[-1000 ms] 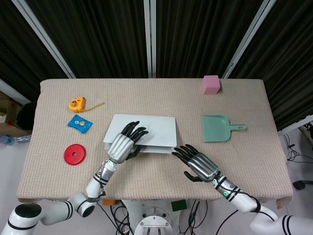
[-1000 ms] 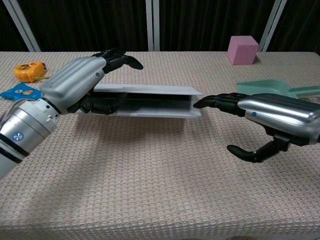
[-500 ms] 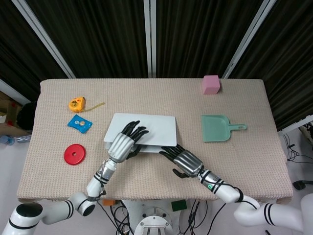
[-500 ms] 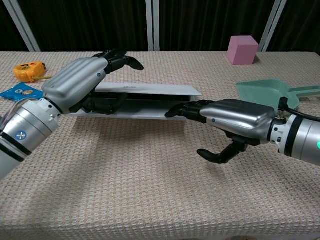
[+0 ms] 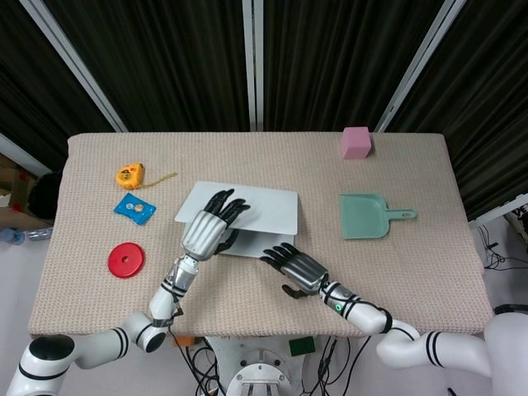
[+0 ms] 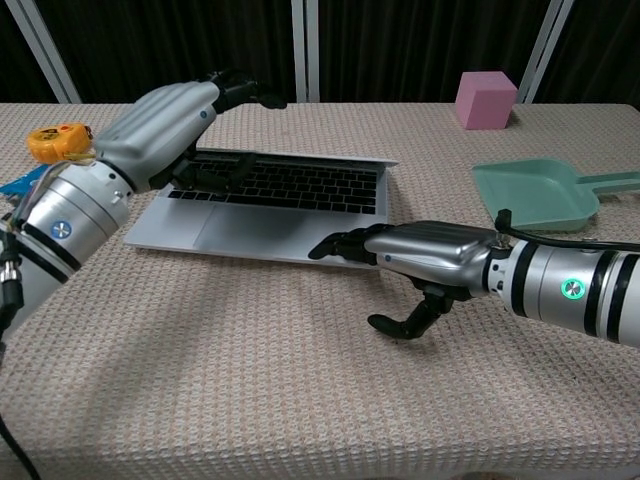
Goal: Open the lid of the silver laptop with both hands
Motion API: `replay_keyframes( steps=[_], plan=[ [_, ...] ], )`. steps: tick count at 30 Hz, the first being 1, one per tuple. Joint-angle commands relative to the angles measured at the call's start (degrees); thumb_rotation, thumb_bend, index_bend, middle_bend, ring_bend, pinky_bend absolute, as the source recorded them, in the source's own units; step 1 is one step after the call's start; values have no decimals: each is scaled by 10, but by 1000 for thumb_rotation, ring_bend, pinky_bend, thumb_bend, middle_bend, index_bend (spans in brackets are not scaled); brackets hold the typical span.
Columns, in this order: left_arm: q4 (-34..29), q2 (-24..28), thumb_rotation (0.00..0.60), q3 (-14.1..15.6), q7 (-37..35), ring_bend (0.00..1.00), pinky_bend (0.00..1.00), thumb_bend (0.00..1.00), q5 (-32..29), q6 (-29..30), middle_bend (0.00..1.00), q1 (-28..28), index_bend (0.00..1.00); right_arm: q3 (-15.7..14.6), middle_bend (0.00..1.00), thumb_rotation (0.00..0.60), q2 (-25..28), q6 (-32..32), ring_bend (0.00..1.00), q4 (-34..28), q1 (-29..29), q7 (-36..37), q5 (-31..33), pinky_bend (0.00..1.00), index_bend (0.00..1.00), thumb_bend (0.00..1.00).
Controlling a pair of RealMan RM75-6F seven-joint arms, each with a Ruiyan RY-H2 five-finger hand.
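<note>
While left hand (image 5: 209, 230) grips the flat silver laptop (image 5: 262, 208) lid, right hand (image 6: 425, 252) presses its base; fingers spread.

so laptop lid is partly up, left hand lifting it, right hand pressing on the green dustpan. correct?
Not quite. The right hand isn't on the green dustpan; the chest view shows its fingers resting on the front edge of the laptop base. The rest holds: lid partly up, left hand lifting it.
</note>
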Motion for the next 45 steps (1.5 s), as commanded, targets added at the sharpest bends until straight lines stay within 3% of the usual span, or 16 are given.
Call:
replay_keyframes(
  steps=[1,18,25,34,45],
  plan=[
    [-5,8,600,-15,10,58,114,606,-12,-12,208,-11,220,-1,14,600,-4,-7,0,4,6,-7,10,0,0,477],
    [-41,75,600,-106,64,58,114,605,-108,-122,207,-93,216,-4,14,600,-16,-9,0,10,21,-34,45,0,0,480],
    [-48,112,600,-149,92,58,111,618,-176,-186,203,-132,213,-4,13,600,-18,-9,0,11,27,-33,54,0,0,488],
    [-14,130,600,-184,143,58,105,610,-281,-265,198,-187,209,-3,13,600,-21,-6,0,12,33,-32,59,0,0,495],
    [35,146,600,-194,202,57,104,564,-391,-316,194,-234,204,-4,15,600,-20,-4,0,13,37,-36,68,0,0,499]
  ],
)
